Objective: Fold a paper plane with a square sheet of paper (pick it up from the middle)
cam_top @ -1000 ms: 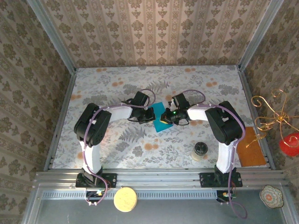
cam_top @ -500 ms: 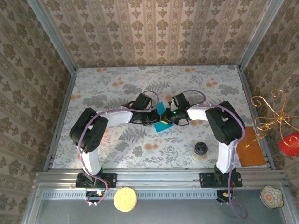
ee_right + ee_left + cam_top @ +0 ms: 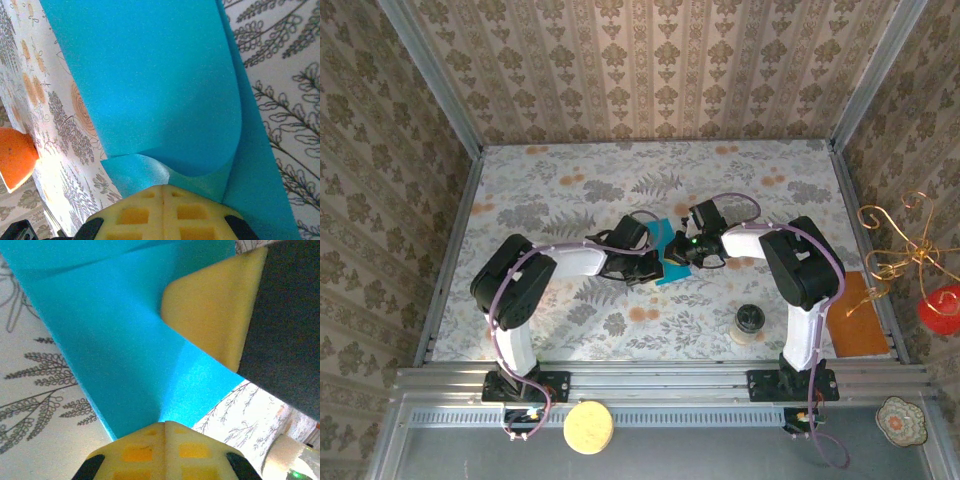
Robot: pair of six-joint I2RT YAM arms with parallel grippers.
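The square sheet of paper (image 3: 672, 272) is teal-blue and lies mid-table between both arms, partly folded over itself. My left gripper (image 3: 648, 264) is shut on the paper's near-left edge; in the left wrist view its pads (image 3: 150, 450) meet where a crease in the paper (image 3: 125, 340) runs in. My right gripper (image 3: 680, 254) is shut on the opposite side. The right wrist view shows the paper (image 3: 150, 75) curling over in a rounded flap above the closed right gripper (image 3: 164, 189). One right fingertip (image 3: 210, 315) presses the sheet in the left wrist view.
A small round jar (image 3: 750, 322) stands near the right arm's base. An orange-brown sheet (image 3: 860, 315) lies at the table's right edge. Off the table are a yellow disc (image 3: 588, 428), a wire ornament (image 3: 900, 250), a red object (image 3: 942, 307) and a small dish (image 3: 902, 420).
My left gripper has slid right and nearer, onto the paper's left side, and the forearm now lies lower. The right gripper has stayed put. Less of the teal sheet shows.
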